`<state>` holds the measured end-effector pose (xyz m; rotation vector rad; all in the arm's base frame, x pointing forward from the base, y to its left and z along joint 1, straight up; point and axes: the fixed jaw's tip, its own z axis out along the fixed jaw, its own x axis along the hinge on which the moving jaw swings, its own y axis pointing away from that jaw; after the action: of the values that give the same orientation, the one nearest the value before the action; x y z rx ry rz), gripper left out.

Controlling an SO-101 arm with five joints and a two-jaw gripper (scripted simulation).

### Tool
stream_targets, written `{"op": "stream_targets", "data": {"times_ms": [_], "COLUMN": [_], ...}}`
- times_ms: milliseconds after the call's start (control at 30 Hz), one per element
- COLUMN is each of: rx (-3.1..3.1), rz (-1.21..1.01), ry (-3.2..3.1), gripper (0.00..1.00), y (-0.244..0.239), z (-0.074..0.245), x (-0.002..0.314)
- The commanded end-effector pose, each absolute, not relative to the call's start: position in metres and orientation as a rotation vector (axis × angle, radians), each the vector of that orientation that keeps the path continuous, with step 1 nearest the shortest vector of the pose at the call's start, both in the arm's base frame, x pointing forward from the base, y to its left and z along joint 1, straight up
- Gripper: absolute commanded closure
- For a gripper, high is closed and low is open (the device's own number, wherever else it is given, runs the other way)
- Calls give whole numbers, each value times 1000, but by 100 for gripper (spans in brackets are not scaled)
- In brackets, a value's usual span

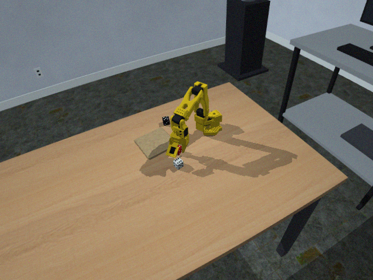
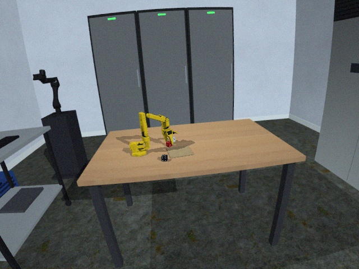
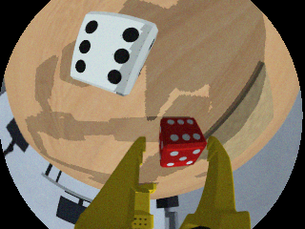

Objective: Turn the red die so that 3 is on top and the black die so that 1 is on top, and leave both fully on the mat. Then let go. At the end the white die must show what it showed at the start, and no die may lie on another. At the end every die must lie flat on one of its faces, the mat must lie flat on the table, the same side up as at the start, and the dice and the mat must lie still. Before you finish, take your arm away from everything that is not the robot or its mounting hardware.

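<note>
The red die (image 1: 179,149) lies on the table just off the right corner of the tan mat (image 1: 153,142). My gripper (image 1: 175,153) points down over it. In the wrist view the red die (image 3: 182,141) sits between the two fingertips of my gripper (image 3: 178,145), with small gaps on both sides, so the fingers are partly open around it. The white die (image 1: 178,163) (image 3: 113,52) lies on the table just past it and shows a face with several pips. The black die (image 1: 165,120) lies on the table beyond the mat's far corner.
The arm's yellow base (image 1: 209,122) stands right of the mat. In the wrist view the mat's edge (image 3: 270,102) runs to the right of the red die. In the exterior view the black die (image 2: 164,157) lies left of the mat (image 2: 180,151).
</note>
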<state>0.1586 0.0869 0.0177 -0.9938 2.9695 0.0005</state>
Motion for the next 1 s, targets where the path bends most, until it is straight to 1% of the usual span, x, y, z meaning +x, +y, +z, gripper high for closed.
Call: {"op": "stream_targets", "data": {"times_ms": [0,533,967], "rx": [-998,-998,-998], "rz": [6,5,4], "ry": [2945,2945,2945], "gripper": [69,80,84], "y": [87,82,80], "z": [20,20,20], "x": [162,166,167]}}
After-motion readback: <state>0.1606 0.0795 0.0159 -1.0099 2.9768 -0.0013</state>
